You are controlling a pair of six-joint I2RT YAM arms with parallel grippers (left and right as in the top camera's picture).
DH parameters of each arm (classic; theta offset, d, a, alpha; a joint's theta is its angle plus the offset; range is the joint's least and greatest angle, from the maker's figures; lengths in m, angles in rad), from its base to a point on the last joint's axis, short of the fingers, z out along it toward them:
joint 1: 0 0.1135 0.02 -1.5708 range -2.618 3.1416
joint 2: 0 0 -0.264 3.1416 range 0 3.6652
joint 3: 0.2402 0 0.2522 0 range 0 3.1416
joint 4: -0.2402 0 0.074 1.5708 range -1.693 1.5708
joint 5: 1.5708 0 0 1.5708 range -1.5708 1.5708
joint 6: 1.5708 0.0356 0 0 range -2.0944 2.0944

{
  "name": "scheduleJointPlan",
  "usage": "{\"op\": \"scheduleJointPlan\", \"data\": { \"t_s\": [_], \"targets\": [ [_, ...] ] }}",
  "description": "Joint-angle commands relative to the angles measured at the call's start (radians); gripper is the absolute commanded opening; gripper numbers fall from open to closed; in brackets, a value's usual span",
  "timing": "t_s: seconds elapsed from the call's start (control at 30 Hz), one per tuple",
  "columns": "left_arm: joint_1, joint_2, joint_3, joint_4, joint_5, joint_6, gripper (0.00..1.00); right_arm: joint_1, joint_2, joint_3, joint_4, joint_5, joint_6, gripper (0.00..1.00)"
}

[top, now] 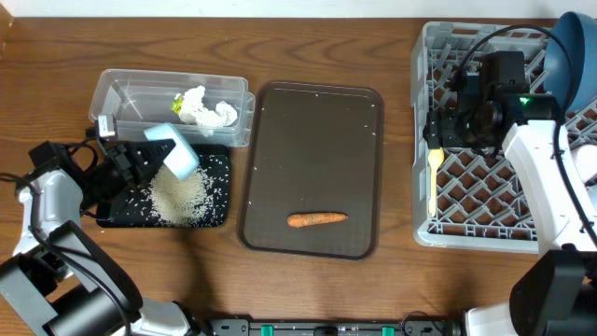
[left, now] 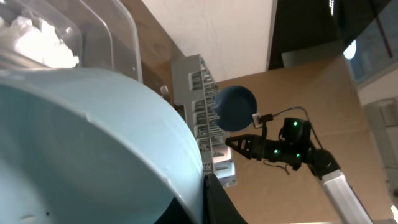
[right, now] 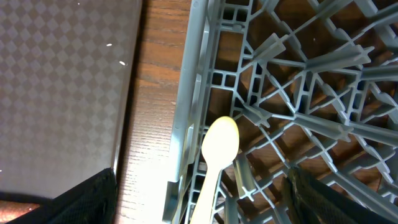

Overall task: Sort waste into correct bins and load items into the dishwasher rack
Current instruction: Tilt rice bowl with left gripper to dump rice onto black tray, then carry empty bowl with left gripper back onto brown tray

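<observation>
Wooden surface (top: 401,280) throughout. At far left, the left hand (top: 149,161) grips the small light blue bowl (top: 175,151), tipped over the black tray (top: 119,213) where rice (top: 179,198) lies heaped. Behind, the clear tub (top: 121,93) holds tissue (top: 207,110) and a yellow-green wrapper (top: 175,103). A carrot piece (top: 316,220) lies on the brown serving tray (top: 317,140). Rightward, the right hand (top: 440,133) hangs with fingers spread above the pale yellow spoon (right: 219,149) by the grey rack's (top: 476,201) left wall.

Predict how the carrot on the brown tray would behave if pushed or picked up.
The carrot looks round and tapered, so a push would probably roll it crookedly. It seems solid, likely stiff when lifted. The brown tray has a rim that may stop it.
</observation>
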Motion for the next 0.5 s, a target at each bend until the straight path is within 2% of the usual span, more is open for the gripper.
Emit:
{"op": "scheduleJointPlan", "data": {
  "t_s": [0.0, 0.07, 0.17, 0.3, 0.4, 0.47],
  "targets": [
    [-0.014, -0.026, -0.001, -0.005, 0.053, -0.018, 0.06, -0.003, -0.02, 0.017, -0.002, 0.006, 0.013, 0.85],
    [-0.029, -0.035, 0.0, -0.006, 0.021, -0.05, 0.06, -0.003, -0.02, 0.017, -0.001, 0.007, 0.013, 0.85],
    [-0.06, -0.053, 0.002, -0.005, -0.103, -0.204, 0.06, -0.002, -0.02, 0.017, 0.003, 0.007, 0.013, 0.85],
    [-0.146, -0.121, 0.017, -0.005, -0.252, -0.256, 0.06, -0.002, -0.02, 0.017, 0.015, 0.006, 0.013, 0.85],
    [-0.25, -0.193, 0.061, 0.008, -0.495, -0.366, 0.06, -0.002, -0.02, 0.017, 0.018, 0.006, 0.014, 0.85],
    [-0.338, -0.235, 0.09, 0.04, -0.592, -0.405, 0.06, -0.002, -0.02, 0.017, 0.018, 0.006, 0.014, 0.85]
  ]
}}
